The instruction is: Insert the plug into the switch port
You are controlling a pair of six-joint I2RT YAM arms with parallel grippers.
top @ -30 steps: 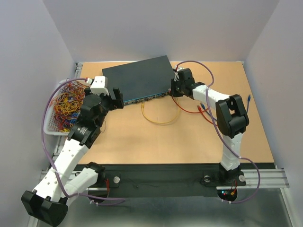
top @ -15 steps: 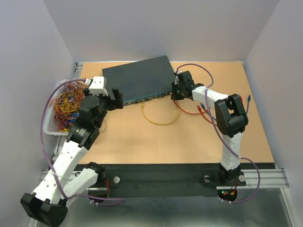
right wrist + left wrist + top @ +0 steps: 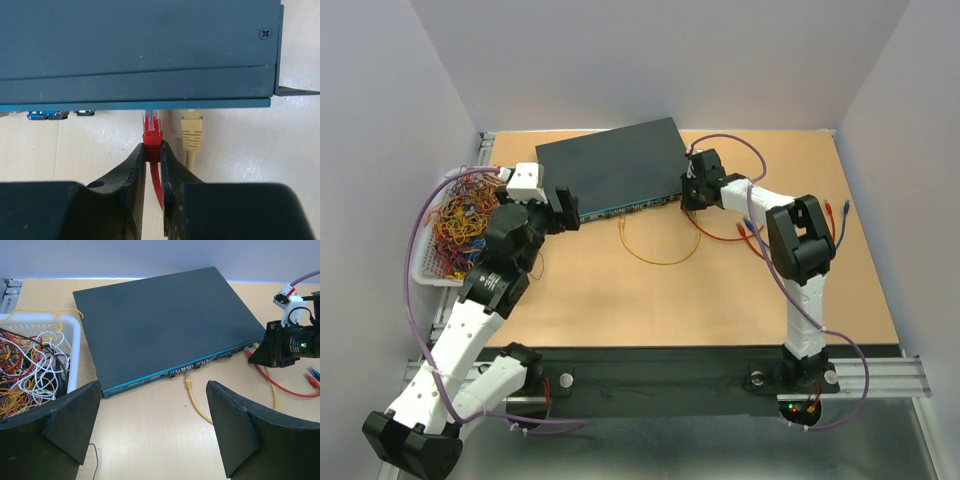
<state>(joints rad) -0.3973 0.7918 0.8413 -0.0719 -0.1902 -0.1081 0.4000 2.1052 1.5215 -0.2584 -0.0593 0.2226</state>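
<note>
The switch (image 3: 612, 165) is a flat dark blue-grey box at the back of the table; it also shows in the left wrist view (image 3: 165, 325) and the right wrist view (image 3: 140, 45). My right gripper (image 3: 153, 152) is shut on a red plug (image 3: 152, 134) whose clear tip reaches under the switch's port edge. A yellow plug (image 3: 192, 131) sits in the port just right of it. In the top view my right gripper (image 3: 692, 190) is at the switch's right front corner. My left gripper (image 3: 152, 427) is open and empty, in front of the switch's left end (image 3: 565, 208).
A white wire basket (image 3: 425, 262) full of coloured cables stands at the left. A yellow cable (image 3: 660, 250) loops on the table in front of the switch, its other plug (image 3: 188, 382) at a middle port. Red and blue cables (image 3: 750, 232) lie right.
My right gripper has come down a little with the red plug. The left arm has barely moved.
</note>
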